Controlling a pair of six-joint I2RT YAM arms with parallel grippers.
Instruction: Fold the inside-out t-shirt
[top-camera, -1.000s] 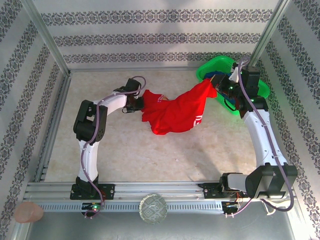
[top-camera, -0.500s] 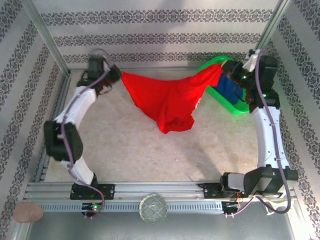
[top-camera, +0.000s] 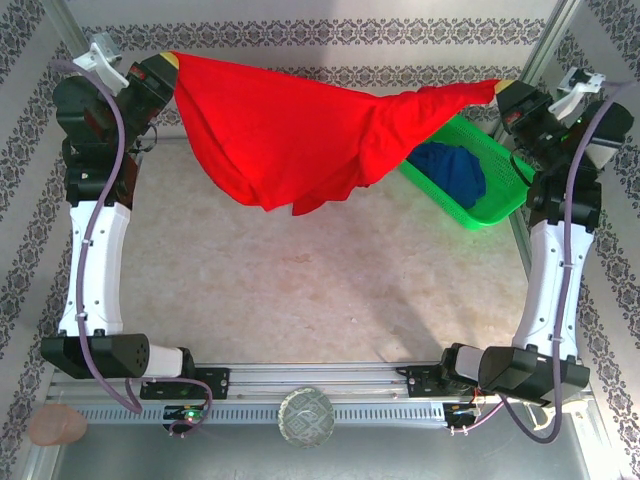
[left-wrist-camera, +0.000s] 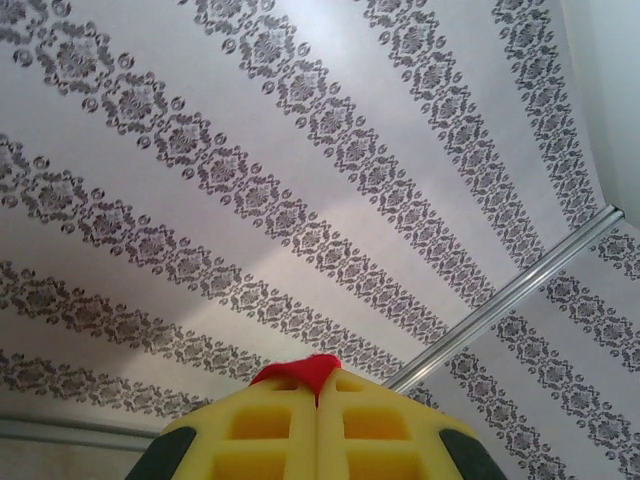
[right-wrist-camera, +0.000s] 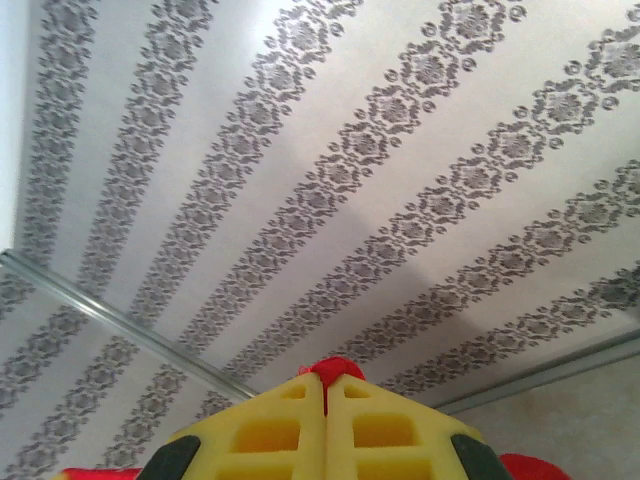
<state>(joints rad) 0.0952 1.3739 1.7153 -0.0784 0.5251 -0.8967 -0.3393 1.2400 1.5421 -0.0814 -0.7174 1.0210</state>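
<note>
1. High above the far side of the table (top-camera: 300, 290), the inside-out t-shirt (top-camera: 290, 140) is held stretched between both arms, sagging in the middle and apparently hanging clear of the surface.
2. At far left, the left gripper (top-camera: 168, 68) is clamped on one edge; red cloth is seen pinched between its closed yellow fingers (left-wrist-camera: 260, 425).
3. At far right, the right gripper (top-camera: 500, 90) is clamped likewise on the opposite edge, near a green basket (top-camera: 500, 205) in which a dark blue garment (top-camera: 455, 172) is seen.
4. Spreading the shirt in the air, ahead of laying it flat, is judged to be the step in hand.
5. Next, both arms would need to be lowered together so that the cloth is laid smooth, clear of the basket.
</note>
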